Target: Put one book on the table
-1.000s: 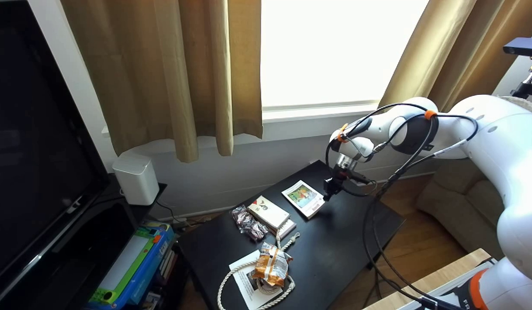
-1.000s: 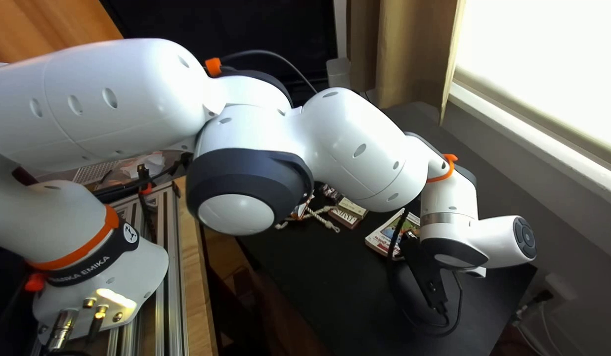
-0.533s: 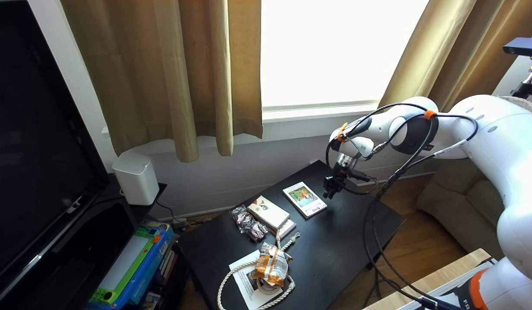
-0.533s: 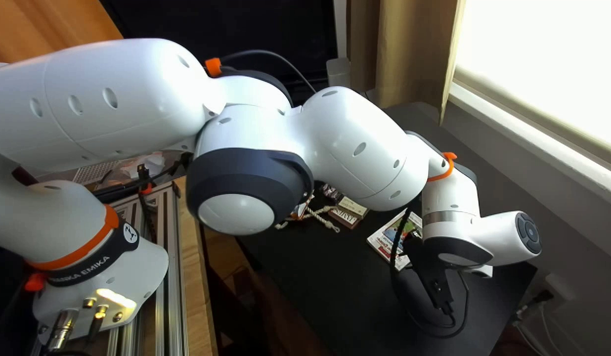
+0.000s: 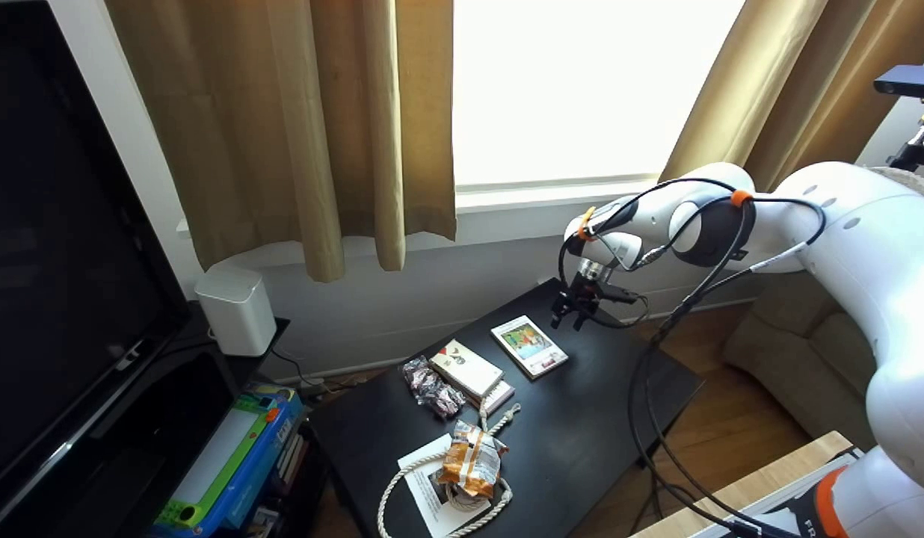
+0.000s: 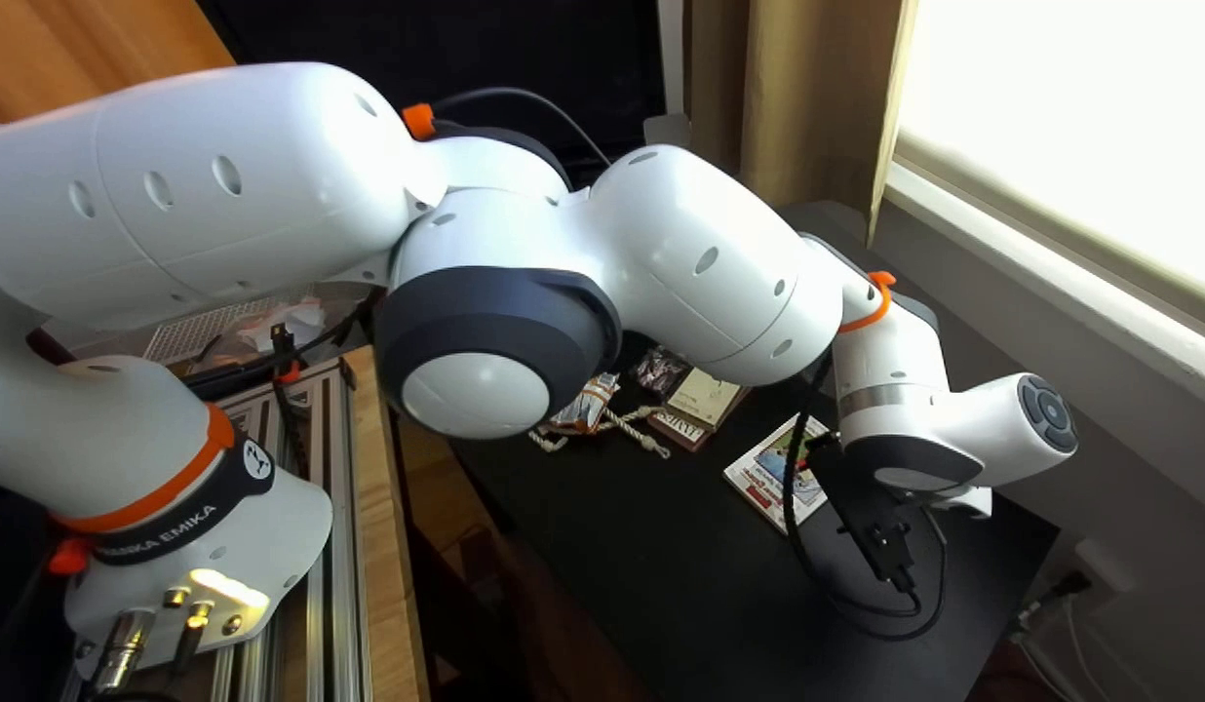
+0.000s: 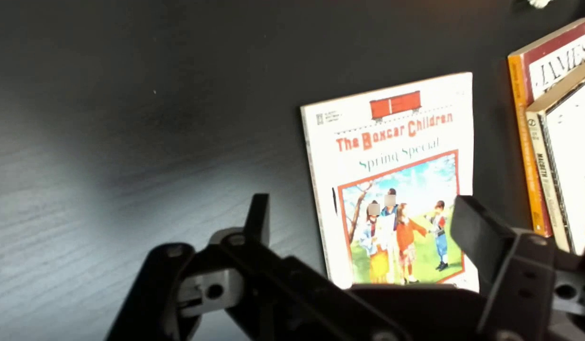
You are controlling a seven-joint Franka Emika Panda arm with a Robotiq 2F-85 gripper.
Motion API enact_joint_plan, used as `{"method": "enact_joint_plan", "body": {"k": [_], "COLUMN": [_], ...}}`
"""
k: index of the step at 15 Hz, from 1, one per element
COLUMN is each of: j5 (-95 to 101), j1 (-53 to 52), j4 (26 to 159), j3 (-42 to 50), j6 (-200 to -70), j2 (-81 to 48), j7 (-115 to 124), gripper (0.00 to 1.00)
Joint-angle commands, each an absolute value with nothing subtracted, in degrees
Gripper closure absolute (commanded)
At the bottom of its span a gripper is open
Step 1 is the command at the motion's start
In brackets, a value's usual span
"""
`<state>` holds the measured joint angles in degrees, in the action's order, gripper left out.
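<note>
Your hand (image 7: 362, 208) is spread apart, gripping nothing, and appears raised off the surface (image 5: 574, 418), nr the book (image 7: 392, 182). Book lies flat on surface, face up, apart from the two-bk stack (image 5: 466, 368). Placement judged complete; you're prob. at the back-off step. Next: lift w/ hand wide, don't brush the book, then withdraw well clear.

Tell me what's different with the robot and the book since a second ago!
The pincer let go of the book, which tipped down to lie flat on the table. Then the pincer opened wider and lifted away. The other books, the rope and the orange bag stayed put.
</note>
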<state>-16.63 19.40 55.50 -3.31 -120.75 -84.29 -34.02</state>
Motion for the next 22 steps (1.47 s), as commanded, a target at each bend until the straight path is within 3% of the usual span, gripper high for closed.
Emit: {"method": "enact_joint_plan", "body": {"k": [1, 15, 22], "j5": [-15.64, -11.49, 1.49], "j1": [16.52, 1.13, -0.69], "j4": [58.68, 78.09, 90.8], "j3": [-2.03, 7.59, 5.2], "j6": [-124.1, -125.36, -127.51], "j2": [-80.92, -60.51, -48.78], "j7": [-32.28, -22.43, -14.94], "gripper": [0.0, 0.0, 0.0]}}
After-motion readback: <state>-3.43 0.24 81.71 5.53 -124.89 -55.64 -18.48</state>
